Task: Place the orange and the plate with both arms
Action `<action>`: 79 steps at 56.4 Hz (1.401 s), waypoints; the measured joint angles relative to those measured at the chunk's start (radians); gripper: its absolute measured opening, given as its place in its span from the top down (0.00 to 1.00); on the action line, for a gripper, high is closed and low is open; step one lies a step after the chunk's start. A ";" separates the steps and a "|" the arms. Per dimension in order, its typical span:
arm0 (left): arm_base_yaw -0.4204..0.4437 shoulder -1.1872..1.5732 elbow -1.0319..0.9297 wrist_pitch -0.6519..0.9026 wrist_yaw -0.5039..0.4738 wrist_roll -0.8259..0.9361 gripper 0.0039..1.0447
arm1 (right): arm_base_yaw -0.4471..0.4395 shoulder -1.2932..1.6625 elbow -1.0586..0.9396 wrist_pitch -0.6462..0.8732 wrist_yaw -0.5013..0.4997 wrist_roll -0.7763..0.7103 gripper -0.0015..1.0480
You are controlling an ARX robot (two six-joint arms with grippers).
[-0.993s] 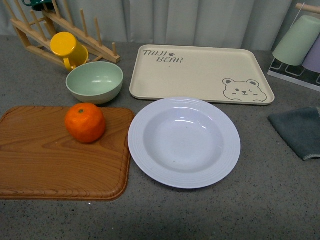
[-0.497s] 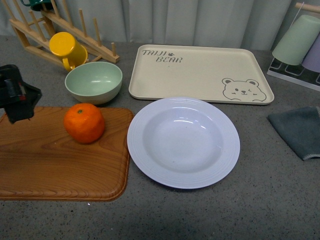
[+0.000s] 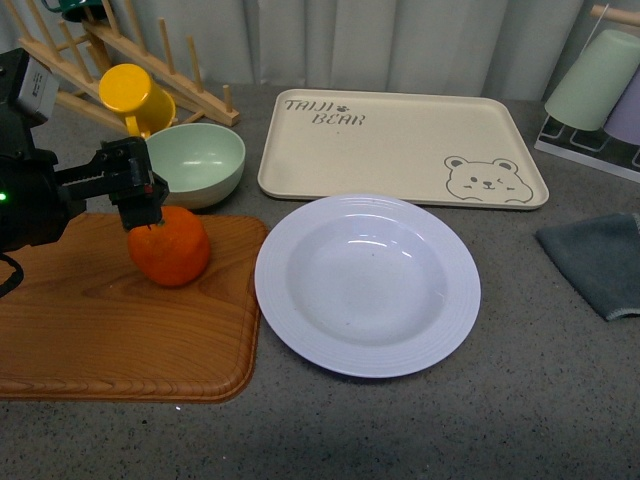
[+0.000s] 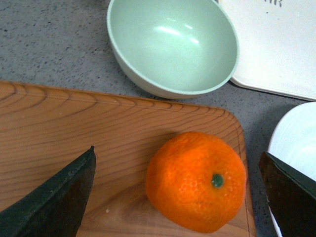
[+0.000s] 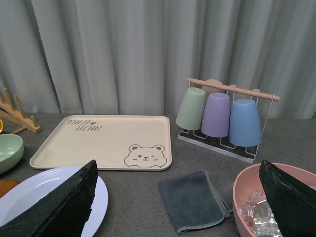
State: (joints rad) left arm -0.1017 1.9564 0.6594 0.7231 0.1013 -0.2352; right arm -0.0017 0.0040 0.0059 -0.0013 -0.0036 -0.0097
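Orange (image 3: 169,246) sits on the wooden board (image 3: 100,320), near the board's far right corner, stem dimple up and tipped a bit toward the plate (image 3: 367,284). The plate lies flat on the grey surface (image 3: 500,420), just right of the board, with nothing in it. Left claw (image 3: 140,200) hangs over the orange with fingers spread wide. In the left wrist view the claw (image 4: 176,155) straddles the fruit with clear gaps on both sides, no contact seen. Step in hand is likely the orange grasp. To do it well the claw comes straight down until the fingers (image 4: 54,197) bracket the widest part of the fruit. It looks slightly off-centre, so nudge toward the plate side first, then close softly. Round fruit may roll on the smooth board if one finger hits first. Mint bowl (image 3: 190,160) is close behind, so keep the wrist off it. The plate-side finger sits near the plate rim; avoid clipping it. Right claw (image 5: 177,164) is out of the front view, spread too and holding nothing, with the plate's edge in its own view. The plate's broad rim looks like the place to pinch.
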 joint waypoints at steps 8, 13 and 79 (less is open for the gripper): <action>-0.019 0.042 0.030 -0.007 0.014 0.009 0.06 | 0.000 0.000 0.000 0.000 0.000 0.000 0.09; -0.030 0.074 0.042 -0.017 0.024 0.020 0.06 | 0.000 0.000 0.000 0.000 0.000 0.000 0.09; -0.161 0.019 0.069 -0.056 0.030 -0.022 0.32 | 0.000 0.000 0.000 0.000 0.000 0.000 0.09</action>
State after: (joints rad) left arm -0.2626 1.9755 0.7280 0.6670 0.1314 -0.2573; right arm -0.0017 0.0040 0.0059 -0.0013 -0.0036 -0.0097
